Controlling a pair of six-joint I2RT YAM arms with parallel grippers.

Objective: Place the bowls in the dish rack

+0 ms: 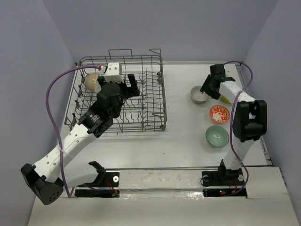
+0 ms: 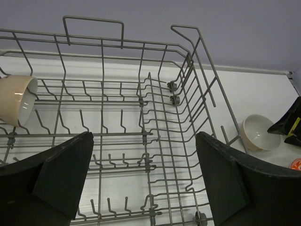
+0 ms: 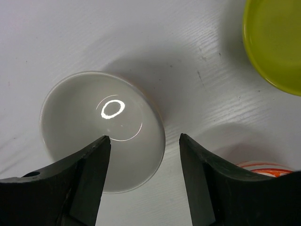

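- Grey wire dish rack (image 1: 153, 108) on the left half of the white table (image 1: 178, 146), with one cream bowl (image 1: 91, 81) tipped on its side among the tines at the far left corner.
- Left pincer (image 2: 143, 141) spread wide and empty, hovering above the middle of the rack, well apart from that cream bowl off to its left.
- Right pincer (image 3: 144, 139) spread, straddling the rim of the white bowl (image 3: 101, 127) standing upright on the table right of the rack.
- One finger (image 3: 89, 174) over the bowl's hollow, the other outside its wall; no contact to be made out.
- Yellow-green bowl (image 3: 277, 42) just beside that pincer, partly hidden behind the arm from above.
- Orange-and-white patterned bowl (image 1: 219, 113) near the white one, celadon green bowl (image 1: 217, 136) just in front of it; both upright and clear of either pincer.
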